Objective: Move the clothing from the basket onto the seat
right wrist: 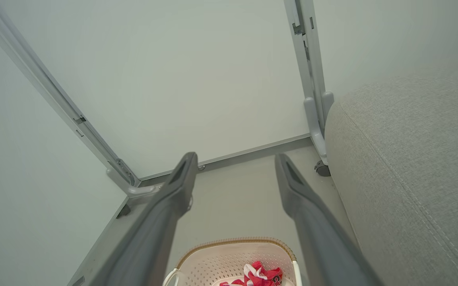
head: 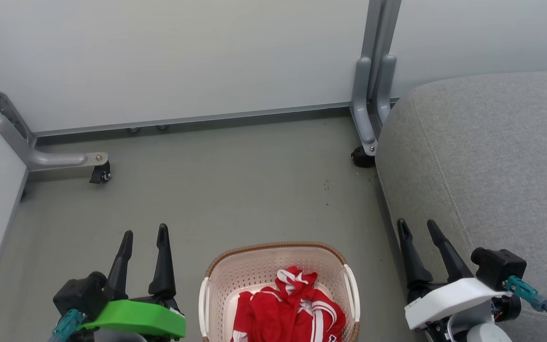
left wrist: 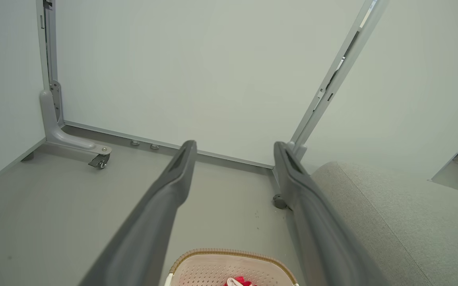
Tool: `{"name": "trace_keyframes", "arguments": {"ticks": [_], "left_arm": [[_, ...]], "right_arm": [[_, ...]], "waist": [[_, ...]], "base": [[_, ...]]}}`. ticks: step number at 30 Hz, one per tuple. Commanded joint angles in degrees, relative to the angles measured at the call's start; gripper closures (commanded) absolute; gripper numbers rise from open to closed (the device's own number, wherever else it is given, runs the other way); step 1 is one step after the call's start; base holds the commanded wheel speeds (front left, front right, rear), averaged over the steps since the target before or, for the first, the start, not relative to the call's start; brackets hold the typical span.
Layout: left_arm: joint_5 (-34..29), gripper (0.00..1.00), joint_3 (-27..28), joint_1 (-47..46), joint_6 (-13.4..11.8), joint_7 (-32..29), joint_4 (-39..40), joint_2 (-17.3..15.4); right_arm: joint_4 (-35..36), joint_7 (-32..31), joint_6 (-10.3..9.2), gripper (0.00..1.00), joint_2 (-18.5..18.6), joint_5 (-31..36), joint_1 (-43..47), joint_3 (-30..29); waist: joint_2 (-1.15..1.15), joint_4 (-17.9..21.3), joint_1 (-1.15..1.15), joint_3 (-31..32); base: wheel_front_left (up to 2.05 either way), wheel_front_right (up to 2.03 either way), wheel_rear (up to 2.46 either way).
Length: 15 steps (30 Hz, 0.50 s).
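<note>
Red clothing with white stripes lies crumpled in the off-white perforated basket, which sits on the floor at the bottom middle of the head view. The basket and a bit of the clothing peek in at the bottom of the left wrist view, and the basket with the clothing at the bottom of the right wrist view. The grey seat rises at the right. My left gripper is open left of the basket. My right gripper is open right of it, beside the seat's edge. Both hold nothing.
Pale partition panels close off the back and left. Their grey metal feet with casters stand at the far left and beside the seat's far corner. Grey floor stretches between the panels and the basket.
</note>
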State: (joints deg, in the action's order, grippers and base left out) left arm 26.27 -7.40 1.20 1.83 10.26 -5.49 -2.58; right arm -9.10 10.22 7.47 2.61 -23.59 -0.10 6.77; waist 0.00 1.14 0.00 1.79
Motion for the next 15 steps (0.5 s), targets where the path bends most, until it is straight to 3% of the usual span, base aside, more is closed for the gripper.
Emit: {"name": "trace_keyframes", "arguments": {"ticks": [1,15], "left_arm": [[-1.10,0.00,-0.07,0.42,-0.05,0.57,0.41,-0.37],[-5.01,0.00,-0.55,1.04,1.01,2.25,-1.06,-0.41]], "right_arm": [[0.54,0.64,0.03,0.00,0.29,1.31,0.55,0.29],[1.05,2.29,0.03,0.00,0.34,5.47,1.27,0.92]], "waist": [[0.00,0.01,0.00,0.02],[0.00,0.25,0.00,0.69]], "base": [[0.00,0.00,0.00],[0.00,0.00,0.00]]}}
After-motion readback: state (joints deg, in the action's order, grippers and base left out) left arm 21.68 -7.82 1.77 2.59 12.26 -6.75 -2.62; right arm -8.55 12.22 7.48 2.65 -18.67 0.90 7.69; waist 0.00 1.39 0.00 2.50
